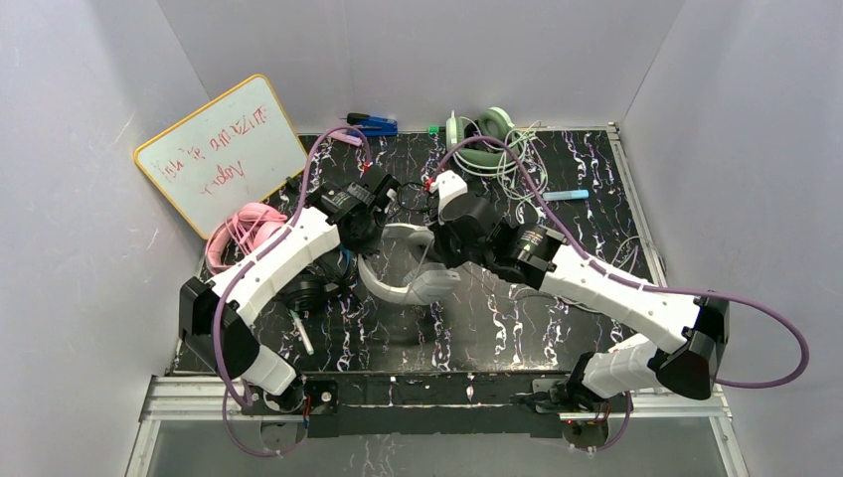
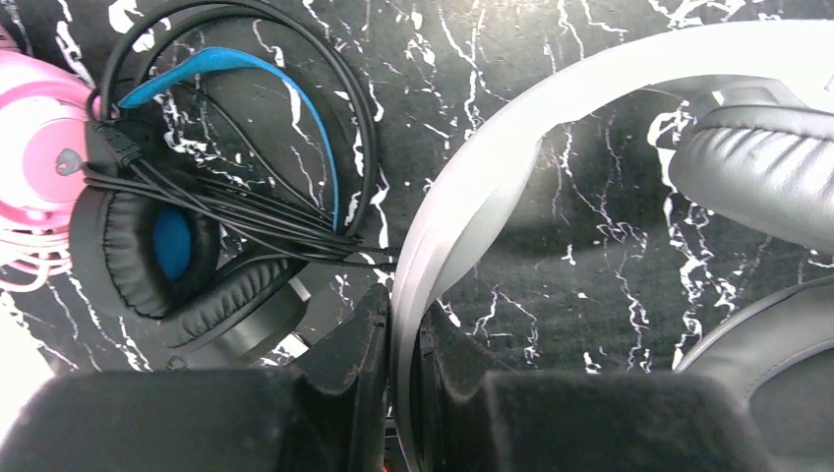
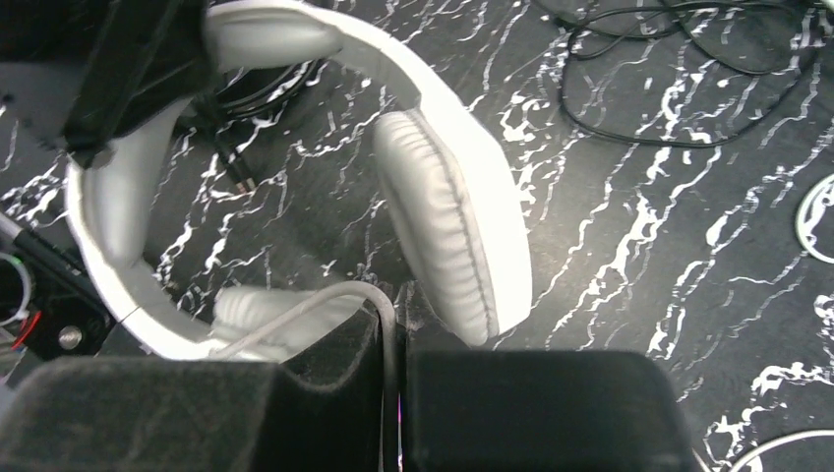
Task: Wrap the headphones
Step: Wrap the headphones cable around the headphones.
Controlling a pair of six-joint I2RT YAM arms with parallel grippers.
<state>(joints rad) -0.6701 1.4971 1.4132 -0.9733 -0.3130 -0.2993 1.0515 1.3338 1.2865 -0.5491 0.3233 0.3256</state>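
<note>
The white-grey headphones (image 1: 408, 283) are held up above mid-table between both arms. My left gripper (image 2: 405, 339) is shut on their white headband (image 2: 462, 197), also seen in the right wrist view (image 3: 108, 197). My right gripper (image 3: 391, 339) is shut on their thin grey cord (image 3: 295, 310), next to a padded cup (image 3: 443, 226). The black-and-blue headphones (image 2: 167, 246) lie left of the headband with their cord bundled (image 2: 246, 211). The pink headphones (image 1: 247, 227) lie at the far left, their cup at the left edge of the left wrist view (image 2: 34, 147).
A whiteboard (image 1: 221, 151) leans on the left wall. A green-white headset (image 1: 484, 139) with loose cords lies at the back. A blue pen (image 1: 370, 124) and a light-blue marker (image 1: 567, 195) lie near the back edge. Black cord loops (image 3: 688, 98) lie on the mat.
</note>
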